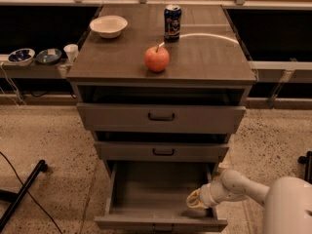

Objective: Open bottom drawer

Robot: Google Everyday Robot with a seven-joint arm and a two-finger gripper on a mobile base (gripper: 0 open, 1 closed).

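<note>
— Where is the claw?
— The claw (196, 199) sits low inside the bottom drawer (146, 191), by its front right corner. The pale arm (240, 184) reaches in from the claw's right.
— Open or closed? Holding anything?
— Closed; I cannot tell if it holds anything; it shows only as a pale lump.
— And the drawer?
— Pulled well out, lying around the claw, with its front panel just below the claw, nearer the camera.
— What else?
— Just above the claw is the middle drawer (162, 151), slightly out; higher up, the top drawer (161, 117), also slightly out. Far above, on the bench (209, 62): an apple (156, 59) up and left of the claw, a can (172, 22) behind it, and a bowl (108, 26) further left.
</note>
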